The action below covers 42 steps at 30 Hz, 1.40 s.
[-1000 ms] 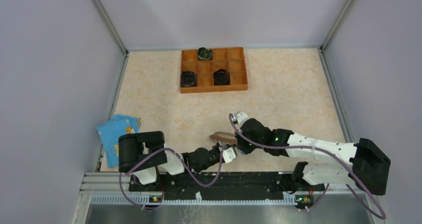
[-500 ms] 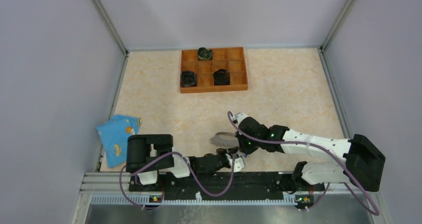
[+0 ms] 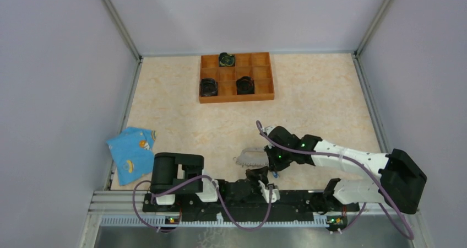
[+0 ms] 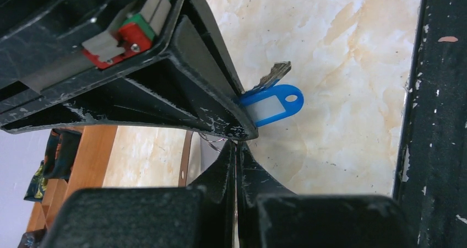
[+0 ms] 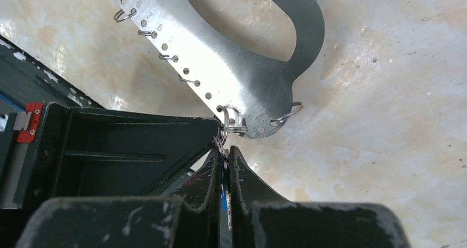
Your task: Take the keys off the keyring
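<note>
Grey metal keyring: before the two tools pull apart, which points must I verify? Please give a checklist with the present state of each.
1. The right tool is shut on the small wire ring of the grey metal oval keyring: ok.
2. The left tool is shut: ok. What it grips: cannot tell.
3. The silver key with blue plastic tag is already off the keyring: cannot tell, its link is hidden behind the right tool.
4. The tool tips are clear of each other: not ok, they crowd together.
5. The orange wooden tray and the light-blue packet lie far from both tools: ok.
</note>
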Each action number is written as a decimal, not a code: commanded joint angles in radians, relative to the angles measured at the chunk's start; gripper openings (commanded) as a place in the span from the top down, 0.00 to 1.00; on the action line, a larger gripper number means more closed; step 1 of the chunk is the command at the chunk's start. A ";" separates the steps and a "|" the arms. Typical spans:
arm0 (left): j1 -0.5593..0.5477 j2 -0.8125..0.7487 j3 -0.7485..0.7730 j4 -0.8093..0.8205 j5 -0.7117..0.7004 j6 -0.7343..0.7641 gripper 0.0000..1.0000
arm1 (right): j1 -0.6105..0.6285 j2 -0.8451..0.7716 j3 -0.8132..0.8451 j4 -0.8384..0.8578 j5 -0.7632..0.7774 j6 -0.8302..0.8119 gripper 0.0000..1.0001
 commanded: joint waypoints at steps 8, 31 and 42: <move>-0.011 -0.041 -0.061 -0.012 0.073 -0.020 1.00 | -0.068 0.025 0.138 0.008 -0.118 -0.013 1.00; -0.009 -0.097 -0.125 0.027 0.125 -0.090 1.00 | -0.127 -0.008 0.147 -0.089 -0.146 -0.032 1.00; -0.007 -0.132 -0.163 0.058 0.133 -0.126 1.00 | -0.131 -0.001 0.157 -0.109 -0.122 -0.049 1.00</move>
